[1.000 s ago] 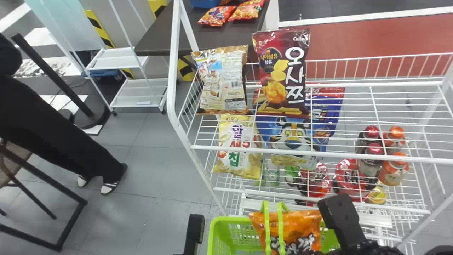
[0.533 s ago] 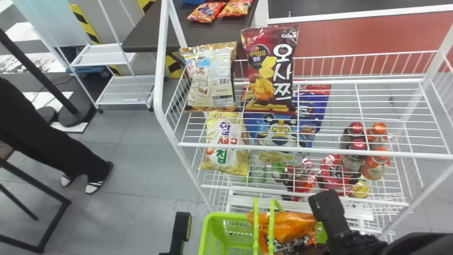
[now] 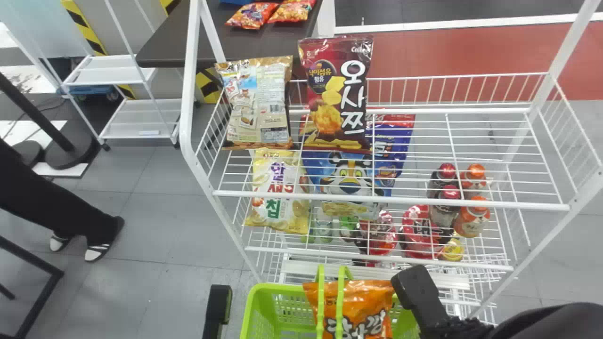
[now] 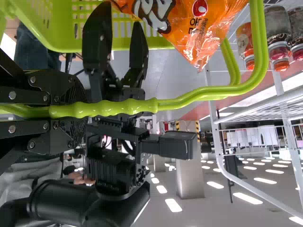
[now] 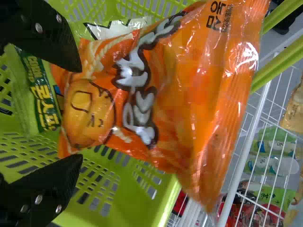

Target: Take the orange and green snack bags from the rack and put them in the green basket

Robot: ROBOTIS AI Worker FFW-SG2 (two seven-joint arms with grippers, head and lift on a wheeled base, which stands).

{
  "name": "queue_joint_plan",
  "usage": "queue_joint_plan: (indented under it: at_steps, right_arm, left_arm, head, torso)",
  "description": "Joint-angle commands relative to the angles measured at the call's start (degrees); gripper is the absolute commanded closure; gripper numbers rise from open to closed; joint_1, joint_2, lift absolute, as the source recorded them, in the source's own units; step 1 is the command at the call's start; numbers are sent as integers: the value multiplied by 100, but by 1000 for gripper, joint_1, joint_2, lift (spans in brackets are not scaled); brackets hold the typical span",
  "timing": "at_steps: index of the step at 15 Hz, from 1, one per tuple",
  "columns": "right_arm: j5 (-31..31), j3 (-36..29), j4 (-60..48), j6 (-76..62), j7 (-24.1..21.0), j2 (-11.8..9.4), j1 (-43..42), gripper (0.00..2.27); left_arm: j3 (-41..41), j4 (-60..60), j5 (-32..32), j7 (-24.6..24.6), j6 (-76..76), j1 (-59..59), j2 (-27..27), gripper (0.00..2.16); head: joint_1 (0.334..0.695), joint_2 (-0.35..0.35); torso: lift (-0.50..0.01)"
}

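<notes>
In the head view the green basket (image 3: 282, 294) stands at the bottom edge, the orange snack bag (image 3: 362, 306) upright in it behind the handles. Left of the basket is my left gripper (image 3: 219, 306), partly cut off; my right gripper (image 3: 419, 292) is over its right side. In the left wrist view my left gripper (image 4: 83, 111) is shut on the basket handle (image 4: 123, 108). My right gripper (image 5: 78, 113) has its fingers spread in the right wrist view, around the near end of the orange bag (image 5: 175, 94). A green snack bag (image 5: 38, 90) lies in the basket.
A white wire rack (image 3: 391, 200) stands beyond the basket, with a maroon bag (image 3: 337, 94), a tan bag (image 3: 259, 101), a yellow bag (image 3: 278, 193) and several bottles (image 3: 472, 216). Behind it is a dark table (image 3: 188, 37). Grey floor (image 3: 155, 212) lies to the left.
The rack, table, basket and both arms have all shifted left in the head view. Both arms and the orange bag keep about the same place relative to the basket.
</notes>
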Motion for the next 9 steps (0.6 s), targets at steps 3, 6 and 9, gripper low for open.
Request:
queue_joint_plan:
  at_steps: [3,6,9]
  right_arm:
    - [587,-72,-949,69,-267,-103,410,66]
    - [710,-353,-1291,-265,-416,-165,586,73]
    - [718,-871,-1520,-968,-284,-209,718,73]
  left_arm:
    - [0,24,-8,-6,-10,-17,9,2145]
    - [0,41,-8,-6,-45,-35,9,2145]
    - [0,59,-35,20,-62,-44,9,2142]
  head:
    - [695,125]
    - [695,52]
    - [695,-5]
  torso:
    - [0]
    - [0]
    - [0]
